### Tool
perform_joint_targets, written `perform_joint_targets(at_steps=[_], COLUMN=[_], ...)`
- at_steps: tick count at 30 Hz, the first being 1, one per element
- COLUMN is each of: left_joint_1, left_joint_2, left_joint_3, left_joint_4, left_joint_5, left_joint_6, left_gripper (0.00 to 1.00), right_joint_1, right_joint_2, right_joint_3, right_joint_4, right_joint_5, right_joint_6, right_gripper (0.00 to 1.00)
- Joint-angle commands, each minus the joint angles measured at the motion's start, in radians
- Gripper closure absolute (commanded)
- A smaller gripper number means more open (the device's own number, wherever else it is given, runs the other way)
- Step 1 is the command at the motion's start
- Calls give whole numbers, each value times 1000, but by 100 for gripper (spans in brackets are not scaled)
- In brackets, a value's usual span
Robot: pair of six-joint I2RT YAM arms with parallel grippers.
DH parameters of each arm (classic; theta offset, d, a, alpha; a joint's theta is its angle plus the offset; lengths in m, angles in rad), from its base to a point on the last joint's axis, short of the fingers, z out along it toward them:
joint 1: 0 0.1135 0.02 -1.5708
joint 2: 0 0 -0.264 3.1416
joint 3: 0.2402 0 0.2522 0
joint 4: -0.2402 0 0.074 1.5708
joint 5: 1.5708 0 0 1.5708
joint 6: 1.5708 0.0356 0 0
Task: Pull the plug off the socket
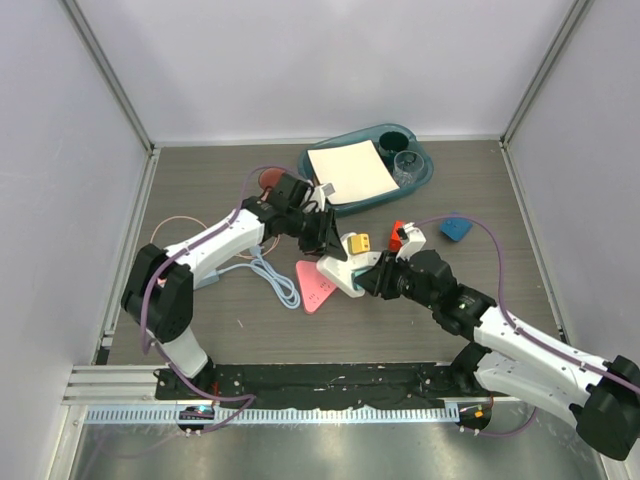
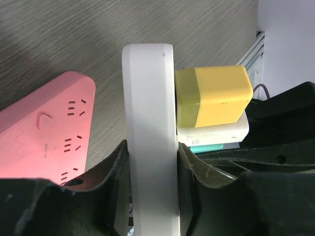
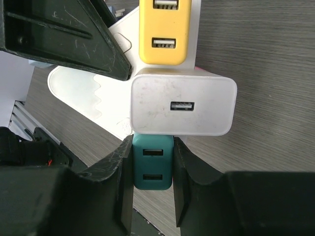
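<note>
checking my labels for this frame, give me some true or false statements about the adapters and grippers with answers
1. The right gripper is closed on the teal adapter. True.
2. The yellow adapter is unplugged. False: it sits plugged into the white power board, next to the white adapter.
3. The left gripper clamps the white power board, one finger on each face. True.
4. The pink power strip is lifted by a gripper. False: it lies flat on the table, with neither gripper on it.
5. The white adapter sits between the yellow adapter and the teal adapter. True.
</note>
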Motion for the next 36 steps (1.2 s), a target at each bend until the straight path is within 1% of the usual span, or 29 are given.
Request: perform_joint_targets(at_steps=[1, 4, 5, 9, 11, 14, 17, 19, 20, 22, 26, 29, 30, 31, 33, 35, 36], left_joint_1=[-5, -3, -3, -2, -2, -2, -2, -2, -2, -2, 0, 0, 0, 0, 0, 0, 0], left_joint_2=[13, 13, 11, -4, -9, 5, 25, 33, 33, 28, 22, 18, 16, 11, 7, 4, 4], left_joint_3=[3, 25, 34, 31, 28, 17, 28, 31, 29, 29, 25, 22, 22, 19, 18, 15, 15], left_joint_4=[10, -56, -87, -104, -109, -90, -110, -115, -113, -106, -90, -73, -70, -66, -61, -56, -53], left_joint_5=[47, -54, -107, -170, -187, -188, -174, -183, -183, -175, -148, -122, -119, -117, -108, -96, -92], left_joint_6=[5, 34, 40, 54, 51, 34, 31, 31, 31, 29, 28, 26, 26, 28, 28, 28, 29], left_gripper=[100, 100, 100, 100, 100, 100, 100, 100, 100, 100, 100, 100, 100, 100, 100, 100, 100], right_joint_1=[5, 5, 5, 5, 3, 6, 3, 5, 5, 5, 5, 5, 5, 5, 3, -2, -8], right_joint_2=[-10, -14, -20, -75, -118, -167, -209, -212, -203, -195, -217, -230, -227, -223, -212, -186, -174], right_joint_3=[36, 41, 38, 7, -32, -100, -126, -96, -77, -34, -3, 21, 27, 39, 44, 46, 49], right_joint_4=[97, 100, 103, 118, 164, 267, 289, 240, 171, 97, 30, -56, -88, -152, -199, -234, -242], right_joint_5=[55, 66, 74, 138, 170, 157, 163, 192, 215, 226, 250, 339, 415, 454, 552, 592, 606], right_joint_6=[5, 10, 13, 2, -1, 1, -4, -18, -27, -53, -55, -32, -21, 9, 33, 50, 51], right_gripper=[99, 99, 99, 99, 99, 99, 99, 99, 99, 99, 99, 99, 99, 99, 99, 97, 94])
